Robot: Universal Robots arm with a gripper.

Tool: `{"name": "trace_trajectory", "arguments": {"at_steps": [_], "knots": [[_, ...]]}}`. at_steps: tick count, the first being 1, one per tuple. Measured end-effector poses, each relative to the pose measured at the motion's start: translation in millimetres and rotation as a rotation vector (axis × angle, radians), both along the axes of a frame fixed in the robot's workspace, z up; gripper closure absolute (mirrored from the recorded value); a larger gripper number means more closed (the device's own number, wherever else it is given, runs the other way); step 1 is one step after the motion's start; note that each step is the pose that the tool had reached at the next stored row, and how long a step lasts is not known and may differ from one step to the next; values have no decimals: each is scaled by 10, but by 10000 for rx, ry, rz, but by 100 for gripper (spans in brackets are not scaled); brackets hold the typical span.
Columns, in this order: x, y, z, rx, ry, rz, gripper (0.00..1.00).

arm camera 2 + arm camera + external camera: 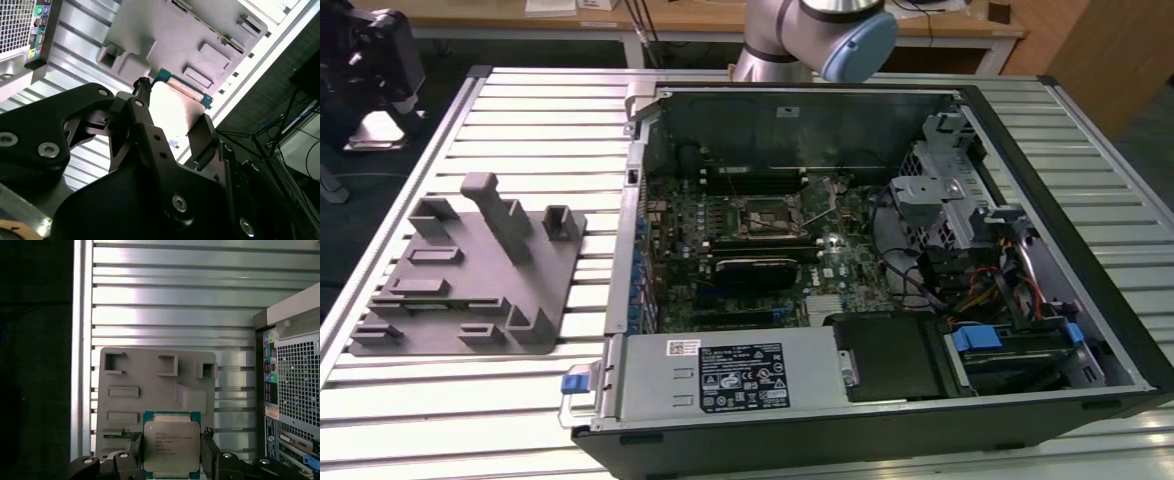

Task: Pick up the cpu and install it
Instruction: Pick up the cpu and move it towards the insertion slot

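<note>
The cpu (171, 444), a flat square chip with a silver-grey metal top and a green edge, sits between the two black fingers of my gripper (171, 452), which is shut on it. In the second wrist view the cpu (175, 107) shows its pale underside, with one finger (141, 117) pressing on each side. The held chip hangs high above the grey fixture tray (150, 375). The open computer case (881, 250) lies on the table, and its motherboard socket (765, 217) is visible in the exterior view.
The grey fixture tray (467, 270) lies on the slatted metal table (520, 110), to the exterior view's left of the case. The arm's base (814, 30) rises behind the case. Inside are a black heatsink block (754, 268), cables and drive bays (987, 260).
</note>
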State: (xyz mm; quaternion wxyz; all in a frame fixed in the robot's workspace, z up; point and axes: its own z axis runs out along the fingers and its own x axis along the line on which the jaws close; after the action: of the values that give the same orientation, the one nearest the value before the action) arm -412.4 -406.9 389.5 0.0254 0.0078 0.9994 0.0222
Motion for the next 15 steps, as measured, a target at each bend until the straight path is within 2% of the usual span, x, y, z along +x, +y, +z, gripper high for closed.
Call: {"name": "trace_trajectory", "arguments": {"at_steps": [15], "knots": [[382,1,0,0,0,0,45]]}}
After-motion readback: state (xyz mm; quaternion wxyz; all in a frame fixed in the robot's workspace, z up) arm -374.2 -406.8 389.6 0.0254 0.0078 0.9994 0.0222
